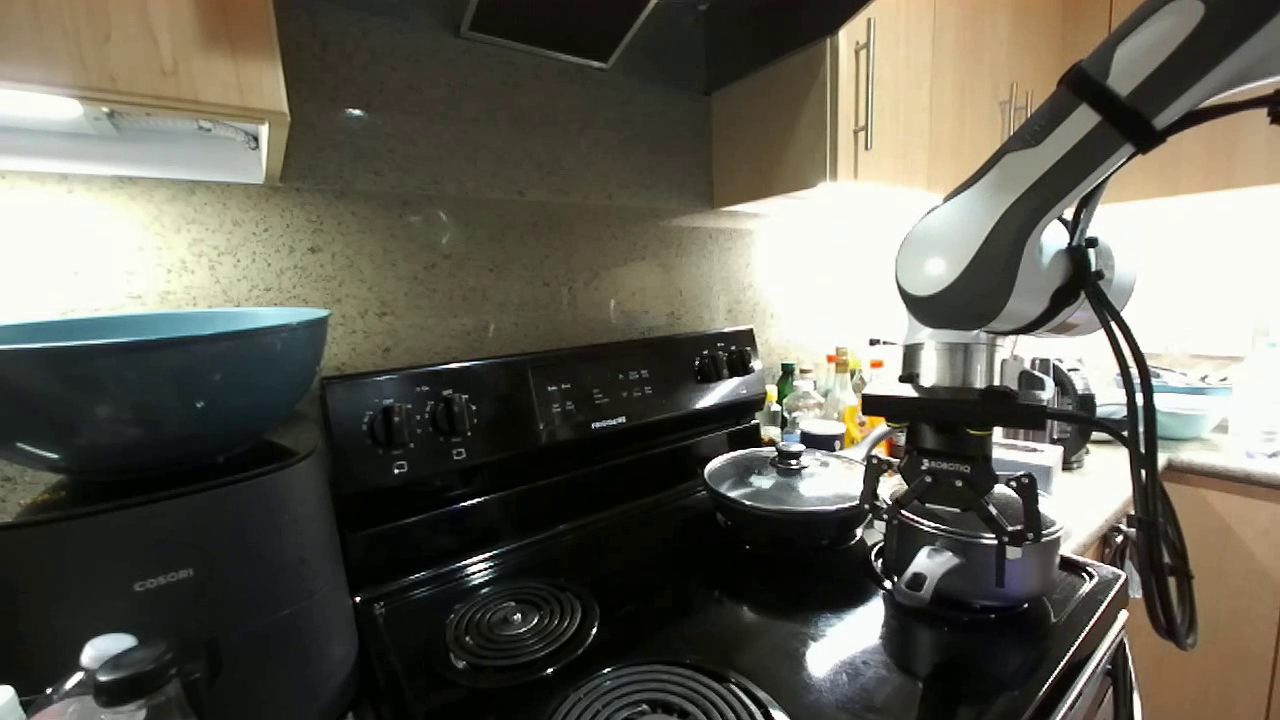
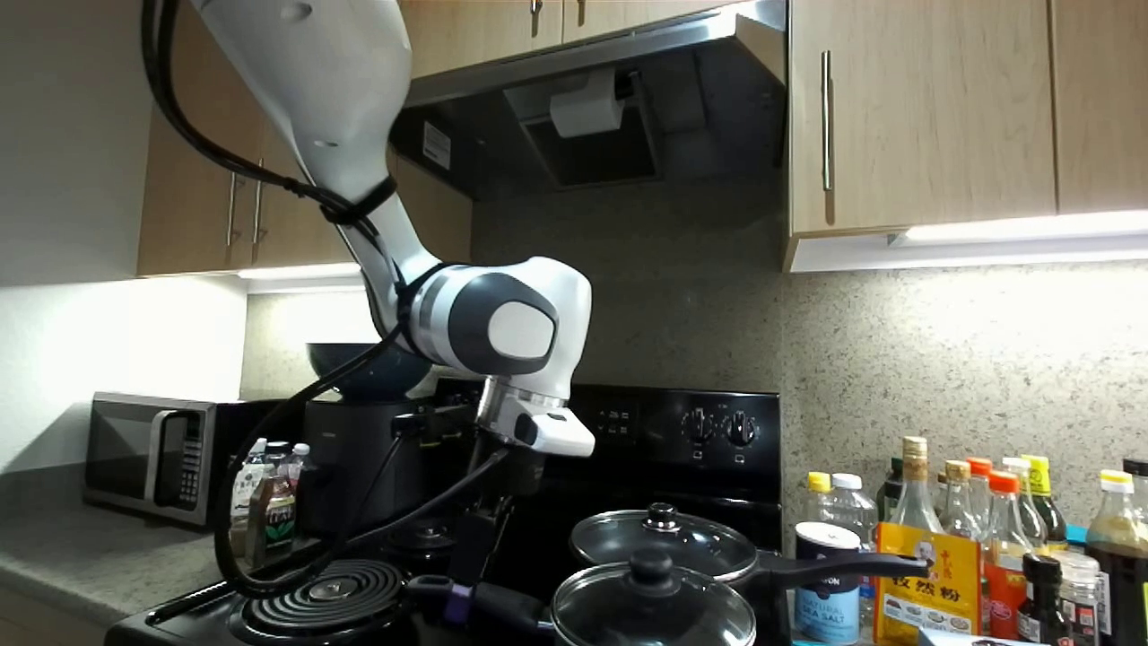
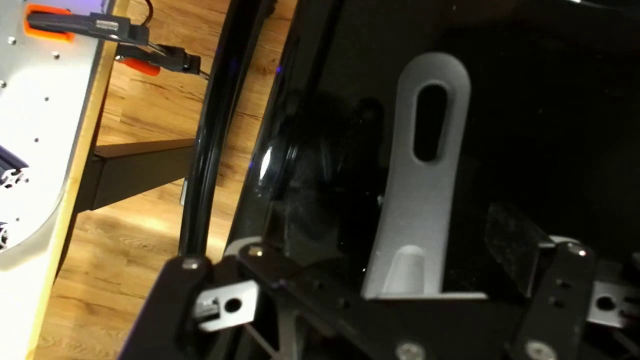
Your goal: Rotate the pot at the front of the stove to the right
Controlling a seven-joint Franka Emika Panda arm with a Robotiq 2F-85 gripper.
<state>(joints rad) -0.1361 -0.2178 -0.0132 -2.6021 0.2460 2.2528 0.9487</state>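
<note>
The front pot (image 1: pixel 965 575) stands on the stove's front burner; its glass lid with a black knob shows in an exterior view (image 2: pixel 691 610). Its grey handle (image 1: pixel 925 575) points away from the pot, toward the coil burners, and shows in an exterior view (image 2: pixel 507 610) and the wrist view (image 3: pixel 420 200). My gripper (image 1: pixel 942 570) points down at the pot, partly in shadow in an exterior view (image 2: pixel 473 552). In the wrist view the gripper (image 3: pixel 406 235) is open, with one finger on each side of the handle and gaps between. The handle's root is hidden behind the gripper.
A lidded frying pan (image 1: pixel 790 485) stands behind the pot, its handle (image 2: pixel 843 567) reaching toward several bottles (image 2: pixel 951 511). Coil burners (image 1: pixel 515 620) lie beside. A blue bowl (image 1: pixel 160 390) sits on an air fryer (image 1: pixel 180 590). The oven handle (image 3: pixel 215 150) runs along the stove's front.
</note>
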